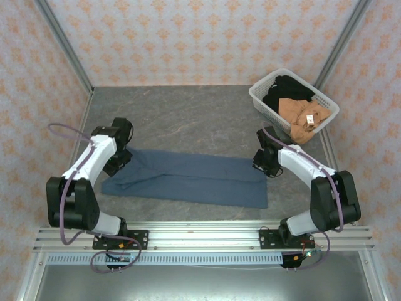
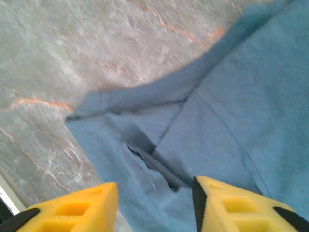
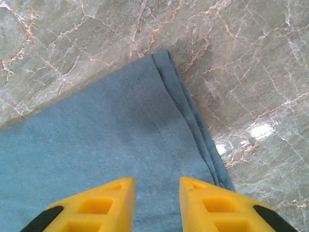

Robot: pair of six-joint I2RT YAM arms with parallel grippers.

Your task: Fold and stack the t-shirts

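A slate-blue t-shirt (image 1: 194,177) lies folded lengthwise into a long strip across the middle of the table. My left gripper (image 1: 123,158) hovers open over its left end, where the collar and sleeve folds (image 2: 159,159) show between the yellow fingers (image 2: 222,203). My right gripper (image 1: 265,164) stands open over the shirt's far right corner, its hem (image 3: 193,121) just ahead of the fingertips (image 3: 120,198). A tan-brown tee with a white tag (image 1: 304,118) and a black tee (image 1: 285,89) lie in the basket.
A white plastic lattice basket (image 1: 263,100) sits at the back right corner of the grey marbled table (image 1: 188,113). Patterned walls and metal posts close in the table on three sides. An aluminium rail (image 1: 200,235) runs along the near edge.
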